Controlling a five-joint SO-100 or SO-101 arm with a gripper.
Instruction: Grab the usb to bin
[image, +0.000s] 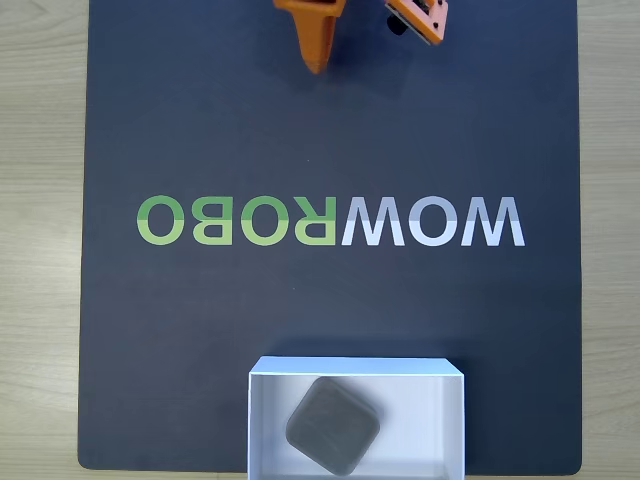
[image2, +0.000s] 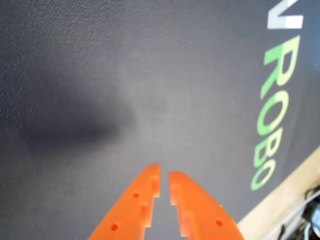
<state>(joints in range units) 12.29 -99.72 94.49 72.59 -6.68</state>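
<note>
In the wrist view, the orange pincer (image2: 164, 175) is seen with its two fingers drawn almost together, only a thin slit left between the tips, and nothing is held in it. Beneath it a dark mat (image2: 125, 75) is spread, printed with green and white lettering (image2: 272, 115). In the fixed view, the pincer (image: 318, 62) is found at the top edge, well apart from the white bin (image: 262, 420) at the bottom edge. The grey usb (image: 333, 425) is lain flat inside the bin, turned cornerwise. The wooden surface (image: 40, 240) is visible around the mat.
</note>
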